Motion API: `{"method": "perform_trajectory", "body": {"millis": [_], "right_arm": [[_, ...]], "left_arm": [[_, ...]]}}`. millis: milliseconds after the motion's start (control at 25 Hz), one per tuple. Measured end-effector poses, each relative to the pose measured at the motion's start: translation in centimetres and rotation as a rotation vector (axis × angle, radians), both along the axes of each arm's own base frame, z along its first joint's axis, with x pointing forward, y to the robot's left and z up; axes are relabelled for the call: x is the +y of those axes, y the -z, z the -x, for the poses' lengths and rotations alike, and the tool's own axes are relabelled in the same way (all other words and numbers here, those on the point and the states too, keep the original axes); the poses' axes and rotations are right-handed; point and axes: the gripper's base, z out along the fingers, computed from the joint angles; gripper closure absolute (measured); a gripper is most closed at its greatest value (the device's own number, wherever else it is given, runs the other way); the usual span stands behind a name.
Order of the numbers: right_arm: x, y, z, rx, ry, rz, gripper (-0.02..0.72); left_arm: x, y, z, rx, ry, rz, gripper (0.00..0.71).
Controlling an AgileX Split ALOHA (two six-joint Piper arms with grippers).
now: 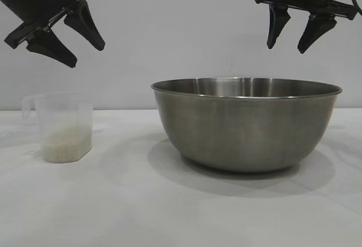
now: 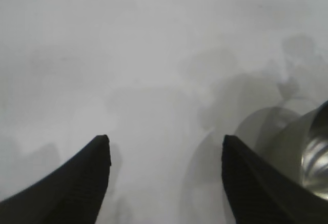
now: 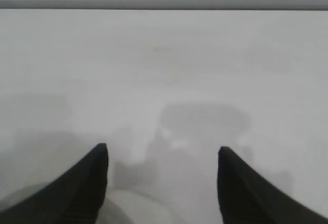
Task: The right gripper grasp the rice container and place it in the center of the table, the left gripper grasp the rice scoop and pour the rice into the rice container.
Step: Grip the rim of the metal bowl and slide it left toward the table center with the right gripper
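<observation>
**Both grippers hang open above the tabletop, holding nothing**

The plain white, matte tabletop point(image 1: 141, 213) fills the lower half of the exterior view and carries two things.

The larger one is the rice container point(image 1: 246, 124), a big round stainless-steel bowl with brushed grey sides and a thin rolled rim. It stands upright, right of the middle of that view, and throws a soft shadow on the surface around its base. In the left wrist view a part of its shiny rim and wall point(image 2: 307, 152) shows at the edge, beside one finger.

The black two-fingered left gripper point(image 1: 87, 53) hangs in the air at the upper left, tilted, with its pointed fingers set apart and nothing between them. It is above the scoop and does not touch it.

The black two-fingered right gripper point(image 1: 285, 48) hangs at the upper right, above the right part of the bowl, well clear of the rim. Its fingers are also spread and it holds nothing.

The rice scoop point(image 1: 63, 125), a small translucent plastic measuring cup with a handle at its rim, stands upright at the left, well apart from the bowl.

The rice point(image 1: 67, 144), off-white grains, fills the lower part of the scoop.
</observation>
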Motion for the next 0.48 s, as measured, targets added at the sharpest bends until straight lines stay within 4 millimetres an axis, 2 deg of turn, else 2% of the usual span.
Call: {"method": "perform_trajectory", "body": {"millis": [480], "right_arm": [[0.00,0.03,0.05,0.005,-0.003,0.002,0.307]], "left_arm": [[-0.01,0.00,0.01,0.001,0.000,0.002,0.249]]}}
